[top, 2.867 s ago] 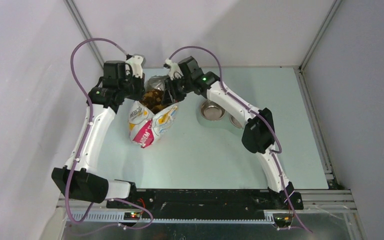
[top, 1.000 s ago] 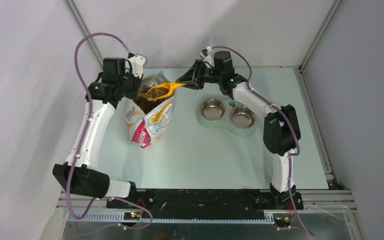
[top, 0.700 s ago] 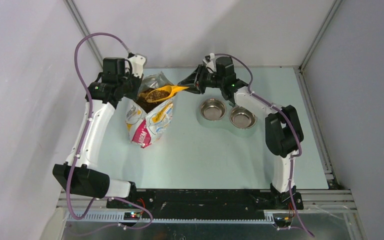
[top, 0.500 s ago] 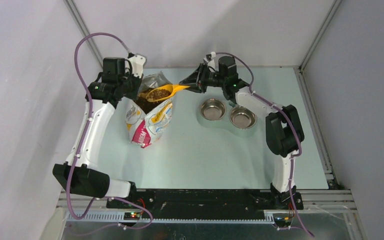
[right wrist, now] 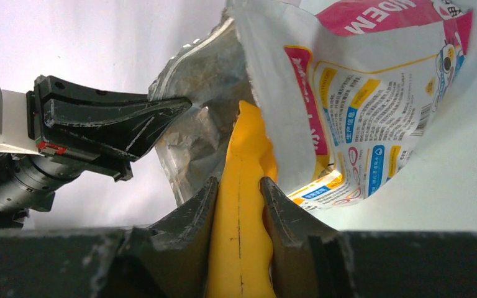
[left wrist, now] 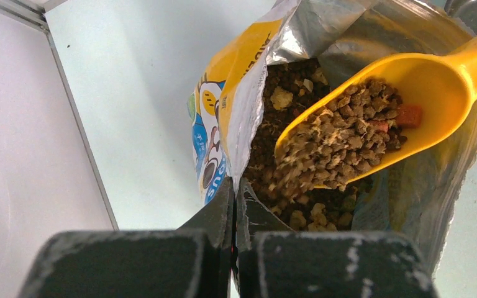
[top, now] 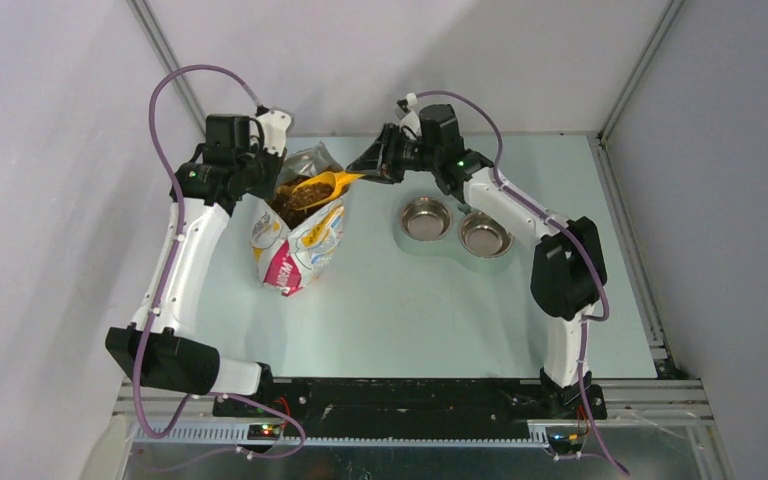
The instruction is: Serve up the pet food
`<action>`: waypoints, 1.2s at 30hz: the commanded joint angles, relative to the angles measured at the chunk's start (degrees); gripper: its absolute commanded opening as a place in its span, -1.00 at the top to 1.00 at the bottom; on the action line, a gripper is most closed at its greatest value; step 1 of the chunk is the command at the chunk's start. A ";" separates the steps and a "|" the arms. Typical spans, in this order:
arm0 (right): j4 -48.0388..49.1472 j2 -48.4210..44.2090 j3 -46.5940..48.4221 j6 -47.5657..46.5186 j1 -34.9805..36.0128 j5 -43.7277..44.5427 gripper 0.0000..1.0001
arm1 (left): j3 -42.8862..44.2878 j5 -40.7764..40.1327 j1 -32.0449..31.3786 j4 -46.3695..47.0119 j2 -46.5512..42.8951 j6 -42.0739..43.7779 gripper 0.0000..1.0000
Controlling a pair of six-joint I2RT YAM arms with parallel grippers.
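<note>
The white printed foil bag (top: 298, 243) stands open at the back left, full of brown kibble (top: 297, 200). My left gripper (top: 263, 178) is shut on the bag's rim (left wrist: 236, 186) and holds it open. My right gripper (top: 365, 167) is shut on the handle of the yellow scoop (top: 332, 181), which also shows in the right wrist view (right wrist: 241, 205). The scoop (left wrist: 410, 105) tilts down over the bag mouth, loaded with kibble (left wrist: 341, 139), and some pieces slide off its lip into the bag.
A double steel bowl stand sits right of the bag, with the left bowl (top: 425, 217) and the right bowl (top: 486, 234) both bare inside. The cage's walls and frame close in the table at the back and sides.
The right gripper drew the scoop out of the bag loaded, lifted it, then tipped its front down over the bag mouth. The left gripper kept hold of the rim.
</note>
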 commanded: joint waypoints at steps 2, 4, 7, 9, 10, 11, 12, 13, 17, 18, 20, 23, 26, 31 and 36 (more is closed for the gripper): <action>11.24 -2.30 -5.41 8.41 -2.50 -3.83 1.00 | 1.03 1.40 0.38 1.78 -1.39 1.05 1.00; 8.81 -3.35 -5.46 3.67 -2.58 -3.33 1.00 | 1.08 1.57 0.38 1.81 -1.19 1.03 1.00; 8.89 -4.42 -4.98 1.42 -2.48 -3.80 1.00 | 1.06 1.92 0.35 2.17 -1.11 0.75 1.00; 17.01 -4.30 -7.60 7.46 -3.03 -6.25 1.00 | 1.02 2.00 0.32 2.24 -1.04 0.75 1.00; 19.76 -4.24 -9.53 12.97 -3.43 -7.41 1.00 | 0.97 2.06 0.37 2.23 -0.96 0.75 1.00; 23.34 -4.26 -10.34 15.10 -3.52 -7.68 1.00 | 0.94 2.13 0.39 2.03 -0.90 0.87 1.00; 23.76 -4.39 -11.17 16.90 -3.70 -7.81 1.00 | 0.88 2.05 0.38 1.99 -0.90 0.95 1.00; 24.34 -4.59 -11.42 17.42 -3.86 -7.97 1.00 | 0.78 1.99 0.35 1.88 -0.92 1.14 1.00; 25.91 -4.95 -12.34 19.65 -4.58 -8.81 1.00 | 0.19 1.46 0.40 1.76 -1.45 1.95 1.00; 26.13 -5.01 -12.37 20.06 -4.76 -9.06 1.00 | 0.12 1.07 0.36 1.70 -1.70 2.06 1.00; 26.05 -5.27 -12.38 20.72 -5.27 -9.30 1.00 | -0.13 0.62 0.40 1.69 -1.92 2.38 1.00; 26.07 -5.75 -12.52 21.75 -6.29 -9.54 1.00 | -0.57 0.06 0.33 1.59 -2.04 3.06 1.00; 26.59 -6.22 -12.91 22.28 -7.16 -10.01 1.00 | -1.28 -1.12 0.35 1.37 -2.07 4.38 1.00; 28.21 -7.04 -13.83 23.46 -9.12 -11.28 1.00 | -1.79 -3.64 0.41 0.85 -1.95 6.39 1.00; 29.30 -7.97 -14.66 24.44 -11.11 -12.14 1.00 | -1.28 -6.34 0.70 0.87 -1.01 7.41 1.00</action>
